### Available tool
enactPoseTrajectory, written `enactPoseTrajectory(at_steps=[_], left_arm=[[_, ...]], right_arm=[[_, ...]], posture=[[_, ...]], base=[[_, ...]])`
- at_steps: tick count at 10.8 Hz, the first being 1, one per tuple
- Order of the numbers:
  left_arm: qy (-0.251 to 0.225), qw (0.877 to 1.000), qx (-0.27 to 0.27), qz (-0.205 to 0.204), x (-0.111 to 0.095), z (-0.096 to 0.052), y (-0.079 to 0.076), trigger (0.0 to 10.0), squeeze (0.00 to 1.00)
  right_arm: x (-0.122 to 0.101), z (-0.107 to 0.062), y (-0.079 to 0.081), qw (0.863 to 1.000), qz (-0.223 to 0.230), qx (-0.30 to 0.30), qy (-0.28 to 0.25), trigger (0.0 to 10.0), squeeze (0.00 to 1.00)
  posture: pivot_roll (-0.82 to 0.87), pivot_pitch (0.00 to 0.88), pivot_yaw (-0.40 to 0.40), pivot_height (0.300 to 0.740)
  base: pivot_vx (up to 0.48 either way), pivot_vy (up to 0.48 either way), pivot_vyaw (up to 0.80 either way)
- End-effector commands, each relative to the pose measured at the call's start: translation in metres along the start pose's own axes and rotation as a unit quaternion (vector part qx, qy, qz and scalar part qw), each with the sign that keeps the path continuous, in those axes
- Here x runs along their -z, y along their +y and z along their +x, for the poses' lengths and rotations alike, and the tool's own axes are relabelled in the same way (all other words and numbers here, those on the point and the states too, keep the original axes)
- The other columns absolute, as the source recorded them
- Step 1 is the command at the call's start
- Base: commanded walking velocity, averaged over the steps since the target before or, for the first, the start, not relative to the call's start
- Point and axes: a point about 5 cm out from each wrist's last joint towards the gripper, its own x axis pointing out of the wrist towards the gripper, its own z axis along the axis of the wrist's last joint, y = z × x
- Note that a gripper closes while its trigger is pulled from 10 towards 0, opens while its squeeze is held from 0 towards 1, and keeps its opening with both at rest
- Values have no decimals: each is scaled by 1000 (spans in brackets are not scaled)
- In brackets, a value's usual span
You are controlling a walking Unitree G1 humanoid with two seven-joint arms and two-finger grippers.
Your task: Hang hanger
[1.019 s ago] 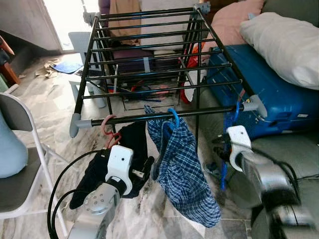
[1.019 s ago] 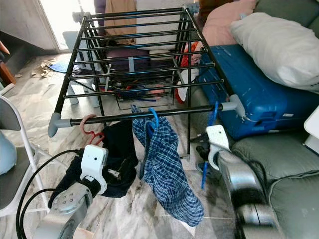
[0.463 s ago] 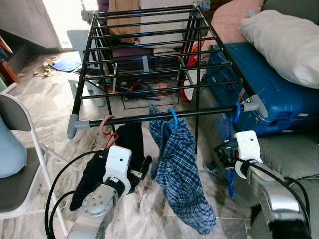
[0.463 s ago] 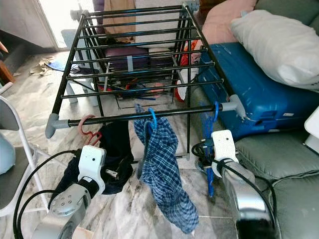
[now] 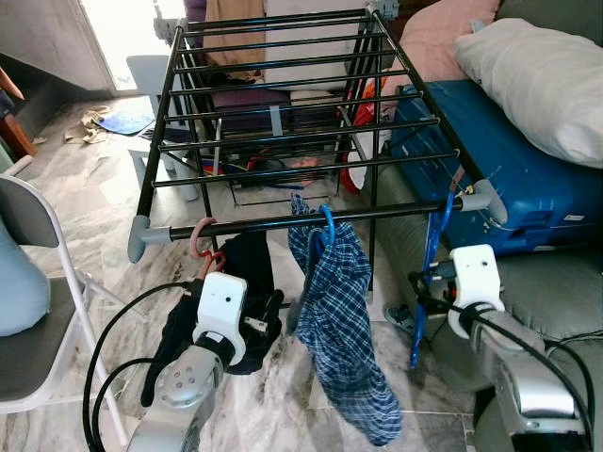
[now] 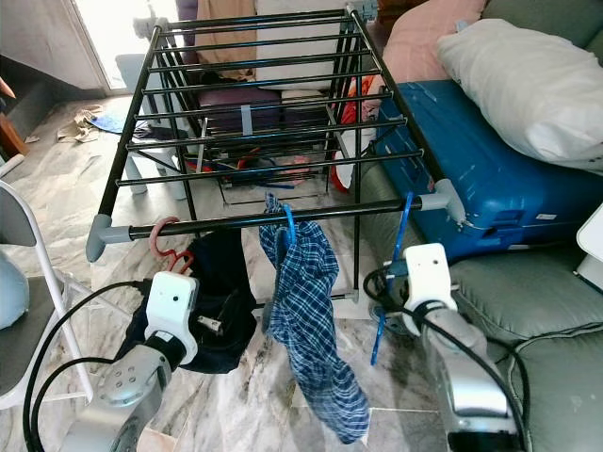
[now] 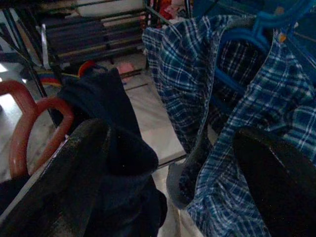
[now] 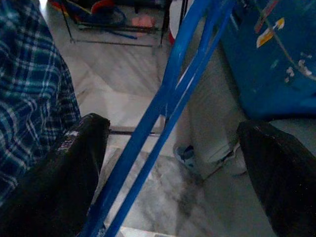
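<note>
The bare blue hanger (image 5: 429, 273) looks already hooked over the near black rail (image 5: 283, 222) of the drying rack (image 5: 165, 141), close to the rack's right corner, and hangs down slanted toward the floor. In the right wrist view its blue bars run between the two fingers of the right tool (image 5: 422, 290), which stand wide apart and do not seem to press on it, so the hanger appears to carry its own weight. I judge the hanging itself to be done; what seems left is drawing the right tool clear without dragging the hook off the rail.

Further left on the same rail a second blue hanger (image 5: 324, 226) holds a blue checked garment (image 5: 344, 330), and a red hanger (image 5: 201, 247) holds a dark garment (image 5: 240, 292). The left tool (image 5: 273, 311) sits low between those two garments, fingers spread and gripping nothing.

There is no table here; the rack stands on a pale marbled floor (image 5: 104, 198). A blue suitcase (image 5: 509, 179) lies to the right with a white pillow (image 5: 546, 80) on top, a grey sofa (image 6: 537, 311) is at near right, a folding chair (image 5: 38, 311) at near left, and clutter sits under the rack's far end.
</note>
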Motion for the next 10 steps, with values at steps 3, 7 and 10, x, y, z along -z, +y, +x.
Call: enactPoseTrajectory(at_steps=[3, 7, 10], left_arm=[[-5, 1000, -7, 6, -2, 2, 1, 10000, 0], [-5, 1000, -6, 6, -1, 4, 0, 10000, 0], [-6, 1000, -6, 6, -2, 5, 0, 10000, 0]], right_arm=[[-7, -1, 3, 1000, 4, 4, -8, 10000, 1000], [-9, 0, 3, 1000, 1, 5, -10, 10000, 1000], [-10, 1, 3, 1000, 0, 4, -12, 10000, 1000]], posture=[[-97, 24, 22, 740], [-99, 21, 20, 740], [-98, 20, 19, 740]], base=[[-166, 0, 0], [-272, 0, 0], [-276, 0, 0]])
